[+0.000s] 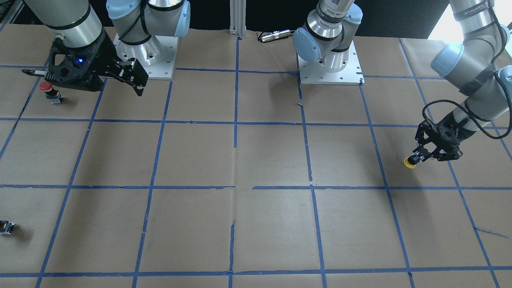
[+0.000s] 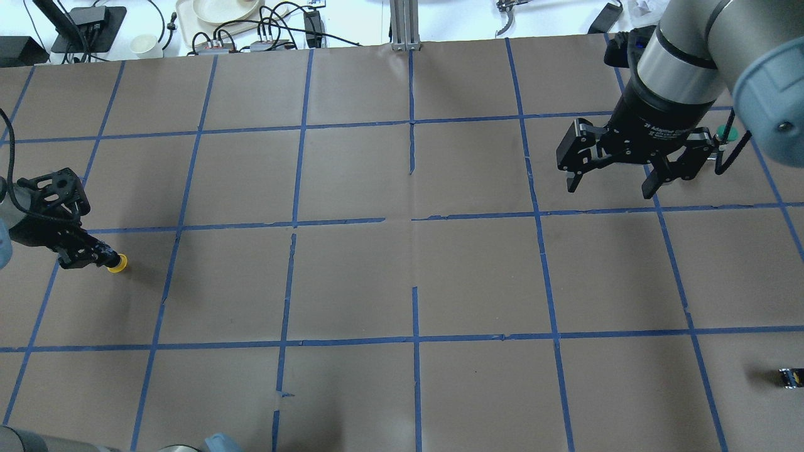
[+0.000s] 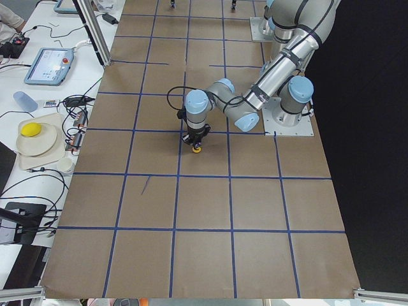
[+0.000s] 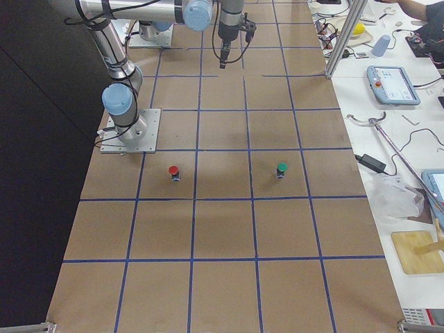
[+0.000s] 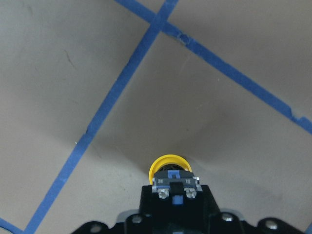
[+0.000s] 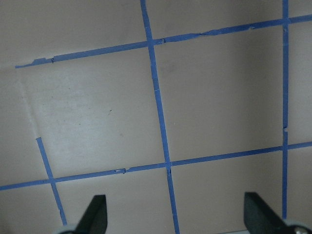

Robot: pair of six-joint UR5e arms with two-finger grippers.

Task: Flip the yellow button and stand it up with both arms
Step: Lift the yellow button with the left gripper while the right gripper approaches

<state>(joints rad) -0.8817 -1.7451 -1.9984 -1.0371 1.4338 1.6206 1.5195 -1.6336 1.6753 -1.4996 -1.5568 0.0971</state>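
Note:
The yellow button (image 1: 409, 163) is held by its black-grey body in my left gripper (image 1: 419, 158), shut on it, with the yellow cap pointing away from the fingers and down toward the table. It sits low over the paper at the table's left side, seen also in the overhead view (image 2: 117, 264) and the left wrist view (image 5: 168, 165). I cannot tell whether the cap touches the table. My right gripper (image 2: 609, 187) is open and empty, hovering high over the far right part of the table, far from the button.
A red-capped button (image 1: 46, 86) stands near my right gripper. A green-capped button (image 2: 726, 132) stands beyond it. Brown paper with a blue tape grid (image 2: 414, 220) covers the table.

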